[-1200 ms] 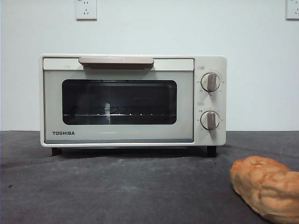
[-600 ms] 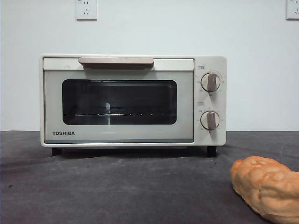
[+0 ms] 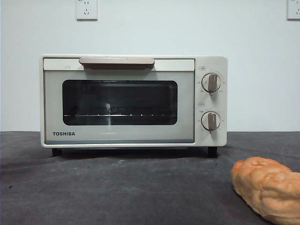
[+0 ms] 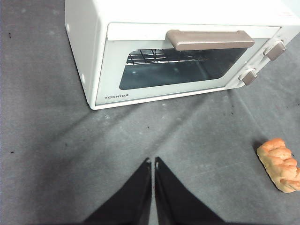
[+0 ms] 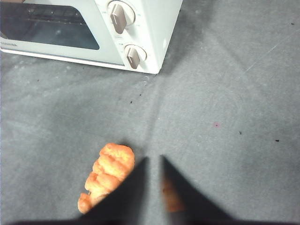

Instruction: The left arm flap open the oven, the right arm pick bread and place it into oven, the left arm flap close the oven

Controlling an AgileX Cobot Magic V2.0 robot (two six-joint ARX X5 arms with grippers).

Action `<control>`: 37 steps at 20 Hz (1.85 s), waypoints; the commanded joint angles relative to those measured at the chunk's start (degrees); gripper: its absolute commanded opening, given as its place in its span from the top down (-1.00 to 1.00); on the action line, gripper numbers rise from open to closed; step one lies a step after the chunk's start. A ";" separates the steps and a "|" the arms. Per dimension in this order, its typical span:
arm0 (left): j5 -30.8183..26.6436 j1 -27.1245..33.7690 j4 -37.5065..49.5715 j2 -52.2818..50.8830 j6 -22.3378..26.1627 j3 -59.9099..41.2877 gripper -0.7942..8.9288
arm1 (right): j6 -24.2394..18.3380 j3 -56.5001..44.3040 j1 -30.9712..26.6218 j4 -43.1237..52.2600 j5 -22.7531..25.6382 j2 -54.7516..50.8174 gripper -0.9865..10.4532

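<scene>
**Oven shut, bread on table**

Oven: cream-white TOSHIBA, door closed, beige bar handle along the top, dark window showing the rack inside, two knobs on its right side, upright on black feet. Bread: lumpy golden-orange loaf, lying on the grey table in front of the oven's knob side, well apart.

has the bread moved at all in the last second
No. In the front view the bread lies at the same spot on the table, equally far right of the oven's foot.
</scene>
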 commanded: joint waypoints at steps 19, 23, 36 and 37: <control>0.28 -0.07 0.50 0.26 0.83 1.09 0.80 | 19.30 -16.74 17.75 13.20 -1.51 2.89 -0.01; 0.28 -0.07 0.50 0.26 0.83 1.09 0.80 | 24.28 -21.33 26.25 18.95 5.55 5.66 -0.01; 0.28 -0.11 0.46 0.26 0.81 1.09 0.80 | 30.27 -21.55 39.74 34.18 21.73 28.48 -0.01; 0.28 -0.11 0.46 0.26 0.83 1.09 0.80 | 30.29 -21.55 39.93 34.23 22.45 29.27 -0.01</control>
